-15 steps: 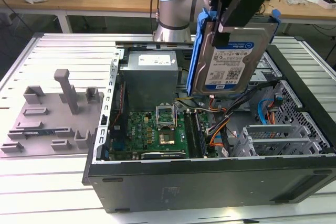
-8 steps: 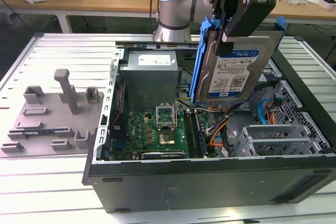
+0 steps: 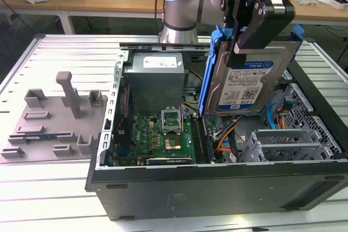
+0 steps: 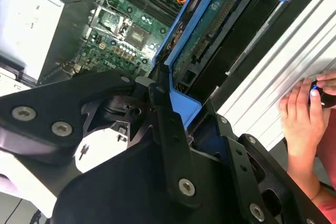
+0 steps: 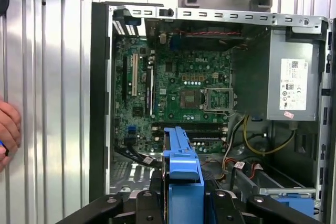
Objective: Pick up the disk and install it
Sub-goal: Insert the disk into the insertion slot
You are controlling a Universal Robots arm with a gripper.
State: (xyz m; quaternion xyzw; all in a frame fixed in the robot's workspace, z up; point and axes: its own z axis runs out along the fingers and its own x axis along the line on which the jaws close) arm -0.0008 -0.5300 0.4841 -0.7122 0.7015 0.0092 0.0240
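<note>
Pincer point(image 3: 247, 35) fingers squeeze the top edge of the disk point(image 3: 253, 82), and I see them holding it up in the air. The disk stands on its edge with its label showing in the exterior view. It hangs over the open computer case point(image 3: 217, 188), on the exterior view's right side. Near it are the green board point(image 3: 163, 134) and the grey power box point(image 3: 156, 77). A person's hand point(image 4: 304, 111) is outside the case, by the ribbed metal table point(image 3: 65, 52).
</note>
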